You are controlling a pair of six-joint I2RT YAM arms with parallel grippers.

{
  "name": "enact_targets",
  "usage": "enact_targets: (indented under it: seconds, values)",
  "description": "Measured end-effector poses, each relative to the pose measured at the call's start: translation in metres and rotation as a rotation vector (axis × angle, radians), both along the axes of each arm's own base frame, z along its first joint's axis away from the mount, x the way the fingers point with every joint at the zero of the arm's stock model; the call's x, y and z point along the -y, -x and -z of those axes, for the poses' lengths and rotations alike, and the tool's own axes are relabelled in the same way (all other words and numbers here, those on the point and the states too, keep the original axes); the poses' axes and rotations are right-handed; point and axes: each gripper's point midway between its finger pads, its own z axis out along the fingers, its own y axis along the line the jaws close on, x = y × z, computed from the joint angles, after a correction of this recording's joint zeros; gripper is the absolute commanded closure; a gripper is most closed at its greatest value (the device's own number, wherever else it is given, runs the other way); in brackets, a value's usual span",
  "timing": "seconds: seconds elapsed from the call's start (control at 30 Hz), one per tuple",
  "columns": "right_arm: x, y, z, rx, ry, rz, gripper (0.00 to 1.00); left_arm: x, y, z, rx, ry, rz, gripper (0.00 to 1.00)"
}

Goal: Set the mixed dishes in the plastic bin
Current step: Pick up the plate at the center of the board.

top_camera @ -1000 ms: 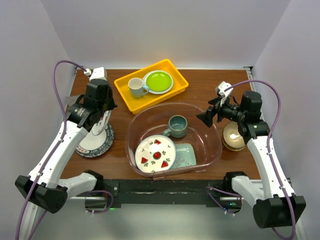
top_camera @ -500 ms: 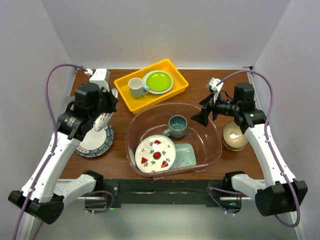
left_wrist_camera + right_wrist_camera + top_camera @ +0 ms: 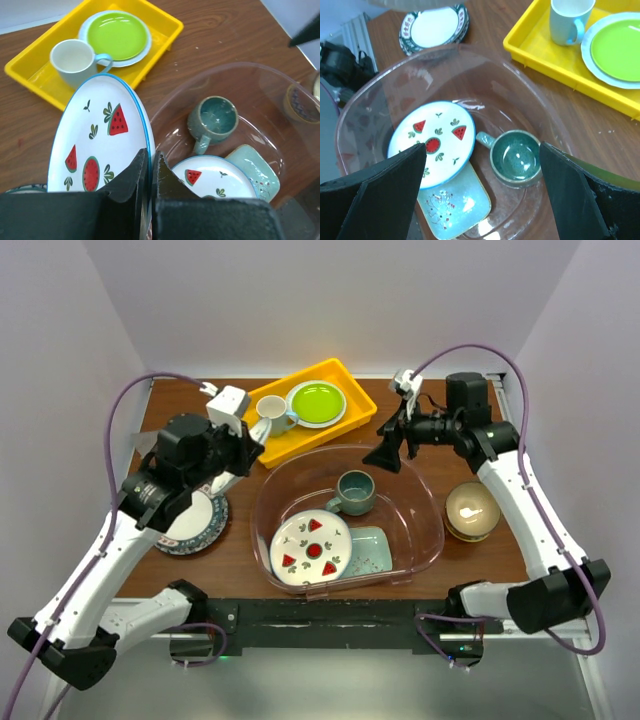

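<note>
One watermelon plate (image 3: 97,137), rim inside left pincer (image 3: 148,159)

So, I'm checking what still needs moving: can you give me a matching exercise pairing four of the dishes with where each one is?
Things:
1. dark teal mug
2. white mug
3. tan bowl
4. tilted watermelon plate

Places:
a. gripped in the left hand
b. in the yellow tray
c. outside the plastic bin, to its right
d. inside the plastic bin

Pairs: 1-d, 2-b, 3-c, 4-a
</note>
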Motion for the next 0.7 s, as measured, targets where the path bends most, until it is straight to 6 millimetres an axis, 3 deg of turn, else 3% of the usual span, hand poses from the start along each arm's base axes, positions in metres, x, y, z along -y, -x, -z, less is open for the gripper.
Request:
enact_targets:
  seconds: [0.2,0.47,0.7]
  values:
    - [-0.005,-0.01,-0.014,-0.058,-0.024,0.026,0.01,0.033,0.016,-0.002,0.024,0.005,0.121,1.0]
    - [-0.006,-0.015,-0.025,-0.142,-0.065,0.112,0.01,0.046,0.014,-0.003,0.048,0.009,0.158,1.0]
    - [-0.005,-0.023,-0.03,-0.199,-0.101,0.198,0.01,0.077,0.026,0.004,0.049,-0.016,0.245,1.0]
